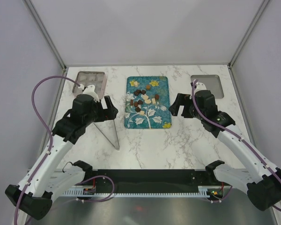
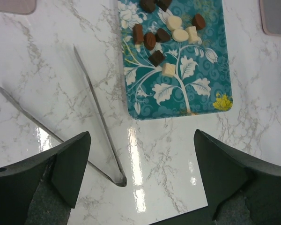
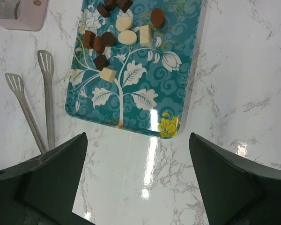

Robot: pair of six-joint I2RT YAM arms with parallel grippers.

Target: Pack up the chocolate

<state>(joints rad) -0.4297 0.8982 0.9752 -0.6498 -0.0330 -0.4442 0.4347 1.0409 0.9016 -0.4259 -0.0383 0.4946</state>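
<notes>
Right now the chocolate (image 1: 143, 97) lies in a loose cluster on the far half of the teal tray (image 1: 152, 121). The dark, mid-brown and cream pieces lie close together, some of them touching. I judge it was set out there in the open so I can lift the pieces one at a time. They would go to the pink box (image 1: 86, 77), which stands beyond the tray's far left corner. Whether anything lies in that box I cannot tell. The tongs (image 2: 96, 108) lie flat on the table (image 1: 178, 145) just left of the tray, with arms spread and the joined end toward me. They were probably left there as the tool for bites this small. A grey square dish (image 1: 210, 84) sits beyond the tray's far right corner. My left gripper (image 2: 141, 140) hangs above the table off the tray's near left corner, over the spread arms of the tongs. Its jaws are spread fully apart, holding nothing and touching nothing. My right gripper (image 3: 138, 138) hangs just off the tray's right edge, equally wide and just as empty.
</notes>
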